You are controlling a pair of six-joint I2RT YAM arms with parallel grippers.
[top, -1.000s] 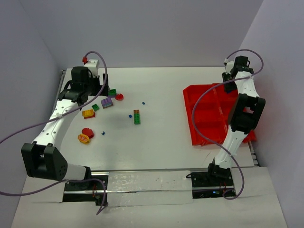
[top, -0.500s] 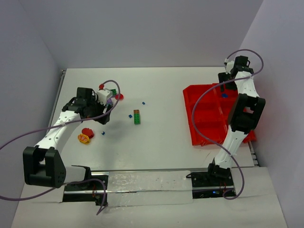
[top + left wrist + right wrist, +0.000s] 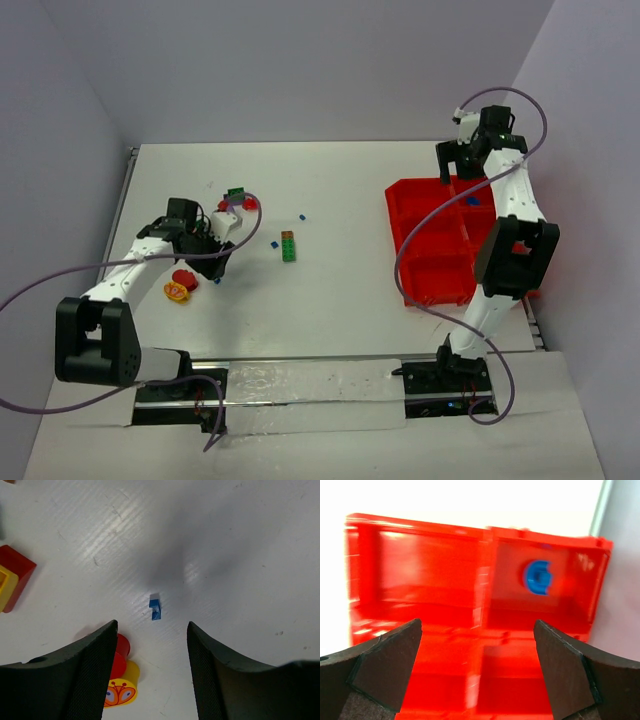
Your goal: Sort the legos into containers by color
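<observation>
From above, the left pincer (image 3: 214,258) hangs low over the white worktop (image 3: 340,290) at the left, among scattered plastic bricks. A green brick (image 3: 236,193) and a round red piece (image 3: 250,203) lie beyond it. A second red rounded piece (image 3: 183,277) touches a yellow-orange piece (image 3: 177,292) on its near left, and a green-and-orange stacked brick (image 3: 288,246) stands to its right, toward mid-worktop. The right pincer (image 3: 452,170) hovers at the far edge of the bright red plastic divided tray (image 3: 398,250), which sits at the right of the worktop. In the left wrist view that pincer's fingers stand apart with nothing between them, and a tiny blue plastic bit (image 3: 155,609) lies on the worktop just ahead of the gap between the tips. The yellow-orange piece, printed with a butterfly, lies beside one finger. The right wrist view is blurred. Its fingers are spread wide above the tray, gripping nothing, and a round blue plastic piece (image 3: 538,576) rests in the far right compartment.
</observation>
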